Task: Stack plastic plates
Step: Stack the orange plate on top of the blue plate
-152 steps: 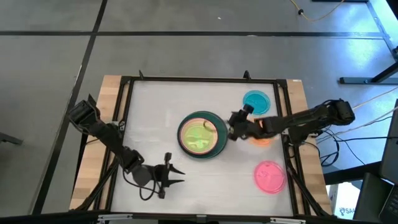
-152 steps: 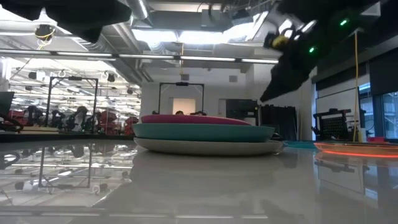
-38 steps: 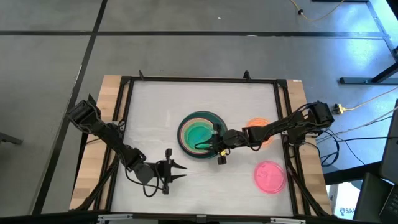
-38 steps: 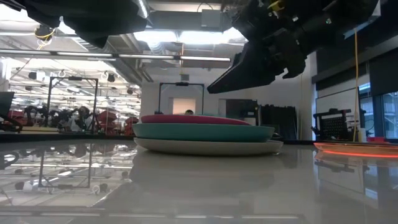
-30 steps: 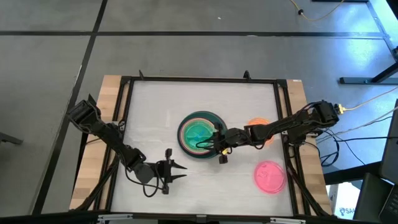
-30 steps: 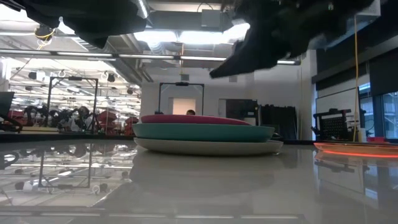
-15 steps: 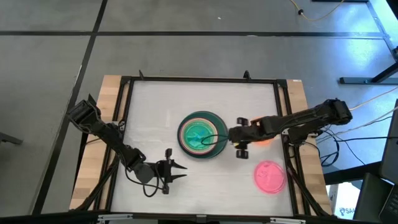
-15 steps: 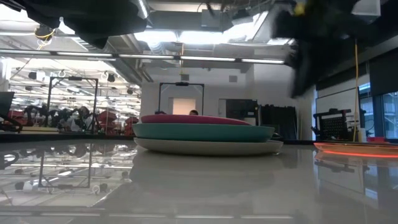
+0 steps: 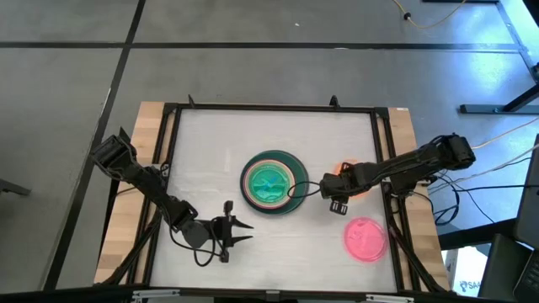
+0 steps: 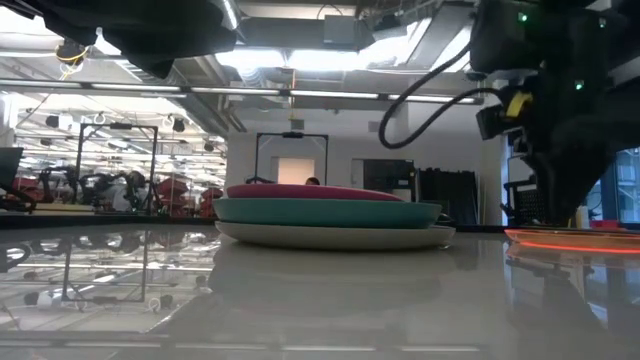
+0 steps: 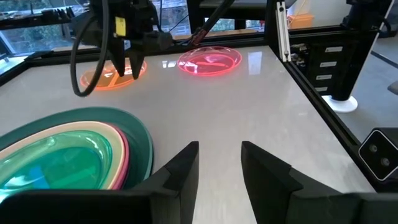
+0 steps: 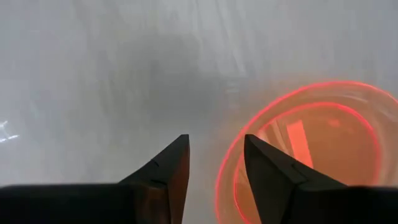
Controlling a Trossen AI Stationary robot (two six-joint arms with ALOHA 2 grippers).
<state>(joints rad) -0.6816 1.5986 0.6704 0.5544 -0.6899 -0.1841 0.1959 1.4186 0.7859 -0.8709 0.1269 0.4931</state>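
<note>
A stack of plates (image 9: 271, 182) stands mid-table: a dark green plate outermost, a small teal one (image 11: 56, 158) on top. In the low view the stack (image 10: 330, 212) rests on a grey bottom plate. The small orange plate (image 12: 311, 149) lies flat on the table to its right, and the pink plate (image 9: 365, 238) lies near the front right. My right gripper (image 12: 214, 165) is open and points down. Its fingers stand on either side of the orange plate's rim nearest the stack, low over it. My left gripper (image 9: 246, 233) is open and empty at the front left.
The black frame (image 9: 387, 160) runs around the white table top. My right arm (image 9: 404, 164) crosses above the orange plate. Bare table top lies left of and beyond the stack.
My right gripper has drawn back from the stack's right rim toward the table's right edge. It has tipped from a slant to pointing down and come low over the orange plate's rim. The teal plate is now on top of the stack.
</note>
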